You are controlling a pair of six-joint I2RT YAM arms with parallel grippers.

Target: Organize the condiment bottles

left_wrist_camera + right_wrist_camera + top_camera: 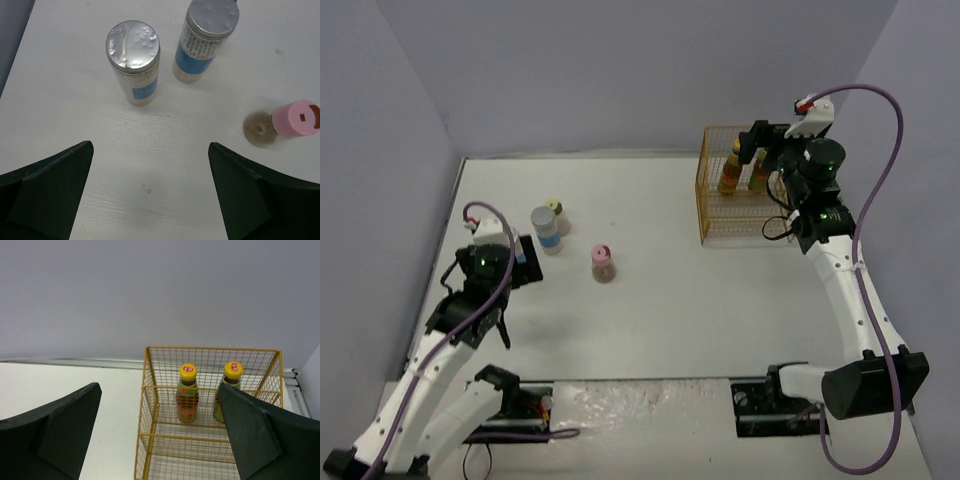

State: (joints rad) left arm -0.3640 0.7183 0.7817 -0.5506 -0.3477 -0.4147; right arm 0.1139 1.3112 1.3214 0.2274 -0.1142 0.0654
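Note:
Two tall yellow-capped bottles (729, 170) (760, 170) stand upright side by side in the yellow wire basket (703, 190). My right gripper (752, 148) hovers open above and in front of them, holding nothing. In the right wrist view the left bottle (187, 395) shows whole, while the right bottle (231, 377) is half hidden by a finger. At the left, my open left gripper (150, 145) faces two silver-lidded, blue-labelled bottles (133, 60) (205, 37) and the pink-capped bottle (292, 122), touching none. A yellow-green-capped bottle (556, 212) stands behind them.
The basket (210, 348) sits at the table's far right corner, near the back and right walls. From above, the left gripper (523, 263) hides most of the nearer silver-lidded bottle; the other (546, 230) and the pink-capped one (603, 264) stand apart.

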